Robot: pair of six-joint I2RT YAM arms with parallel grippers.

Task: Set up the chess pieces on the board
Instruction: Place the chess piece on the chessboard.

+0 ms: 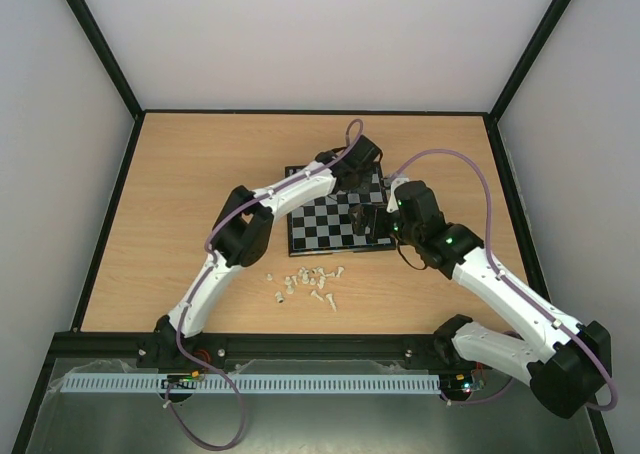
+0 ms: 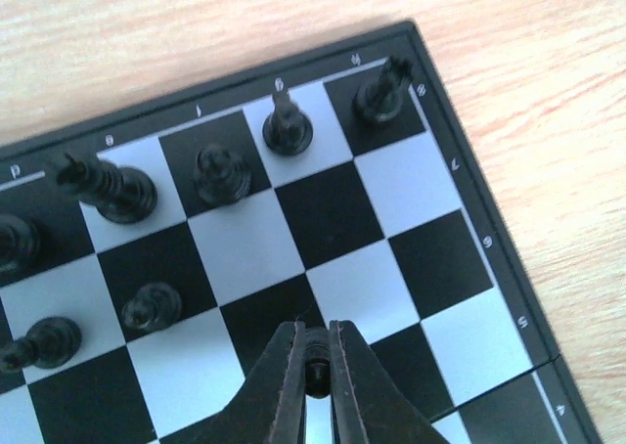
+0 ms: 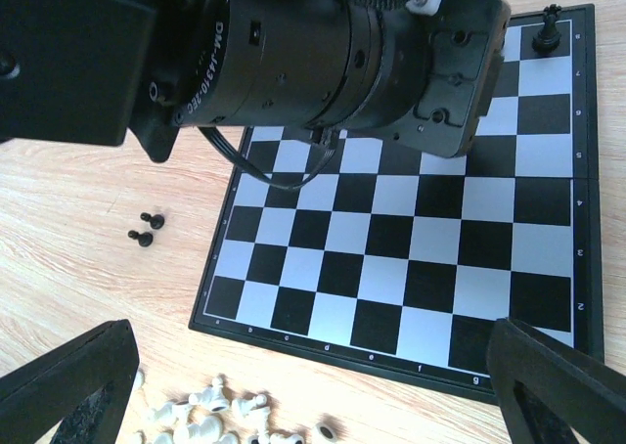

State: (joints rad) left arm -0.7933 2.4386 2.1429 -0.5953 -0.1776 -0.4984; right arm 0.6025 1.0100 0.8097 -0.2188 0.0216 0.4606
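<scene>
The board (image 1: 320, 222) lies mid-table. My left gripper (image 1: 362, 166) hangs over its far right corner, shut on a small black pawn (image 2: 317, 371) held between the fingertips (image 2: 291, 356) just above the squares. Several black pieces (image 2: 287, 126) stand along the board's back rank, and two black pawns (image 2: 150, 305) stand on the row before it. My right gripper (image 1: 364, 224) is wide open and empty over the board's near right edge (image 3: 391, 351). A loose heap of white pieces (image 1: 308, 280) lies on the table in front of the board and also shows in the right wrist view (image 3: 201, 422).
Two black pawns (image 3: 147, 227) lie on the table left of the board. The left arm's wrist (image 3: 313, 53) fills the upper part of the right wrist view over the board's far rows. Black frame rails (image 1: 110, 224) border the wooden table.
</scene>
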